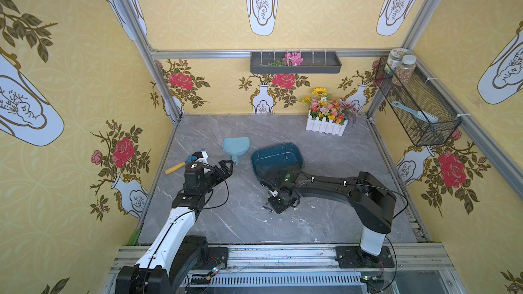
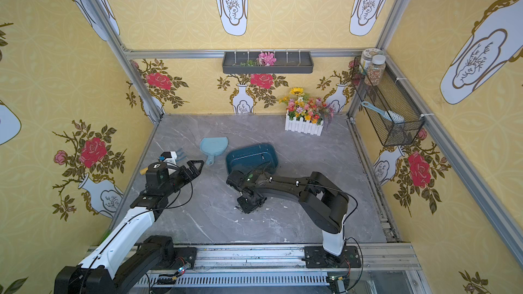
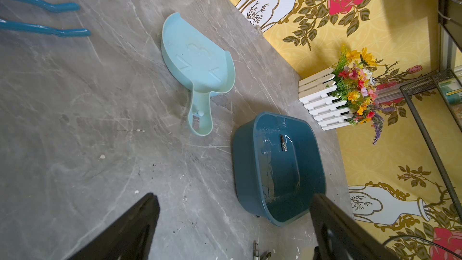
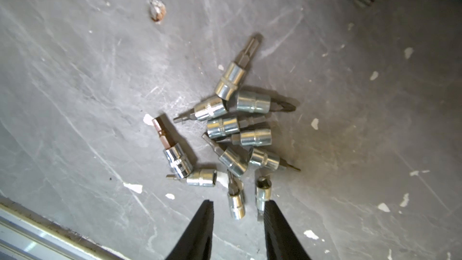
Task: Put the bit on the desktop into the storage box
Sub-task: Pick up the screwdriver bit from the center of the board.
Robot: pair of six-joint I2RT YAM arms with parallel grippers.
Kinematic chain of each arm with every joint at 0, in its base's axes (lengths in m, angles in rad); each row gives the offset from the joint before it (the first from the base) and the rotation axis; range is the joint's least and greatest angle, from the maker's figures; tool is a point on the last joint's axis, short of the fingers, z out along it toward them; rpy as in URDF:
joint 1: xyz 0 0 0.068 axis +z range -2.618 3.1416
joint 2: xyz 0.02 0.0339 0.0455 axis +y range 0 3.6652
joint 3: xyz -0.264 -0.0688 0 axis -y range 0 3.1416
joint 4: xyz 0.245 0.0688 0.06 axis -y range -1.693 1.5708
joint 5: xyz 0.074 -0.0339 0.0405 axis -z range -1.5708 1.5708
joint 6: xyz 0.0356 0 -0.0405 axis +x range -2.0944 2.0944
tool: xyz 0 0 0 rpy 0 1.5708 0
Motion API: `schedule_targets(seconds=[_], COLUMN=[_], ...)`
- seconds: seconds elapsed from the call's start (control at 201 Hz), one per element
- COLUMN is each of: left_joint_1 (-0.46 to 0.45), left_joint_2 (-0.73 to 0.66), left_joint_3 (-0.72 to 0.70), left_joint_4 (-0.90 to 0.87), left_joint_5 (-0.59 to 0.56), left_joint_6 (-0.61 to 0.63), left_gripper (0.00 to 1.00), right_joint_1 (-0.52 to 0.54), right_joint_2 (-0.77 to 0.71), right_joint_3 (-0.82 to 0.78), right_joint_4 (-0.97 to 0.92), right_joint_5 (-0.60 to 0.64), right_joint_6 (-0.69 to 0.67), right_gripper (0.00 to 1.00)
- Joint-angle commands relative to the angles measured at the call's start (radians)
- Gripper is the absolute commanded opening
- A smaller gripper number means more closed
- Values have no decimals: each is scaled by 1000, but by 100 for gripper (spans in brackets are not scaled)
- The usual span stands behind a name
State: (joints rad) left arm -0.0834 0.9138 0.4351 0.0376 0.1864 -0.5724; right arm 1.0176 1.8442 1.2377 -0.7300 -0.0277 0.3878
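Several chrome bits [image 4: 237, 126] lie in a heap on the grey marble desktop [image 1: 226, 222]. My right gripper [image 4: 238, 203] points down at the heap's near side, open, with one bit [image 4: 236, 202] lying loose between its fingers [image 4: 207, 211]. A neighbouring bit [image 4: 261, 195] touches the other finger. In both top views the right gripper [image 1: 267, 207] [image 2: 240, 209] is low over the desktop, in front of the dark teal storage box [image 1: 271, 148] [image 2: 250, 148]. One bit [image 3: 283, 142] lies inside the storage box [image 3: 245, 171]. My left gripper [image 1: 227, 165] [image 3: 233, 200] hovers open and empty, left of the box.
A light blue dustpan [image 1: 236, 145] [image 3: 197, 63] lies left of the box. A hand rake with a yellow handle [image 1: 175, 167] and blue tines [image 3: 50, 6] sits by the left wall. A white flower box [image 1: 327, 127] stands at the back right. The metal front rail [image 4: 37, 236] is close to the right gripper.
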Motion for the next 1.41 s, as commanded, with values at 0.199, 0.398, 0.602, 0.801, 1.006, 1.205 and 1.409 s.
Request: schedule_targets(seconds=[0.199, 0.398, 0.602, 0.801, 1.006, 1.205, 1.409], left_joint_1=[1, 0, 1, 1, 1, 1, 1], left_joint_2=[-12, -23, -26, -26, -26, -27, -27], left_joint_3=[-10, -13, -13, -13, -12, -7, -1], left_joint_4=[21, 16, 16, 15, 15, 13, 10], left_joint_5=[-4, -7, -8, -9, -11, -13, -15], left_joint_6=[13, 14, 15, 15, 17, 15, 17], left_gripper=[100, 100, 100, 100, 100, 100, 100], right_joint_1=[17, 16, 17, 19, 21, 30, 32], right_joint_2=[25, 48, 74, 95, 99, 91, 74], right_joint_3=[12, 7, 4, -5, -7, -1, 6], right_joint_4=[-24, -6, -2, -3, -12, -14, -22], right_joint_5=[-12, -16, -8, -2, 2, -4, -5], right_joint_6=[5, 7, 5, 5, 6, 7, 9], right_gripper=[31, 30, 29, 27, 22, 17, 15])
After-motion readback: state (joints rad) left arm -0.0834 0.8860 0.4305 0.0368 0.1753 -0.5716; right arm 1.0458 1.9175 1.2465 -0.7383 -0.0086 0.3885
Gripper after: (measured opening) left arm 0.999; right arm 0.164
